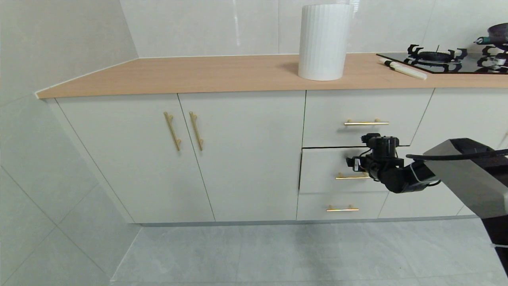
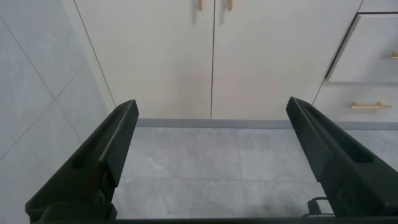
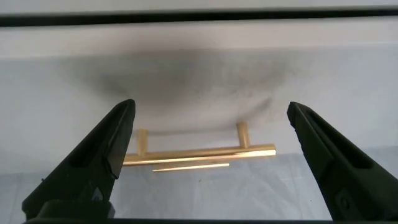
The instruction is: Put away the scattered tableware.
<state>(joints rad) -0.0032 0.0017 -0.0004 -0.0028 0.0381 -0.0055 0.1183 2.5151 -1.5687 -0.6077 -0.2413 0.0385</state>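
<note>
Tiled kitchen floor [image 1: 278, 254], pale cabinets. Left gripper [image 2: 211, 107] hangs low over the floor, jaws apart, empty. Right gripper [image 3: 211, 107], jaws apart, is squared up to the brass handle [image 3: 199, 154] of the middle drawer [image 1: 321, 171]. The drawer is slightly ajar and is likely the storage spot. Farther back on the table [image 1: 198, 73], a cream-handled utensil [image 1: 403, 68] lies beside the hob [image 1: 440, 59], near a ribbed white canister [image 1: 323, 39].

pale glossy wall tiles [image 1: 206, 24] at the back, catching a streak of light. a wooden countertop [image 1: 198, 73] runs across, over cream double doors [image 1: 131, 167] with gold bar handles [image 1: 172, 131]. right of them sits the middle drawer [image 1: 321, 171], seemingly a touch ajar. grey tiled floor [image 1: 238, 254] below, black hob [image 1: 448, 67] far right.
</note>
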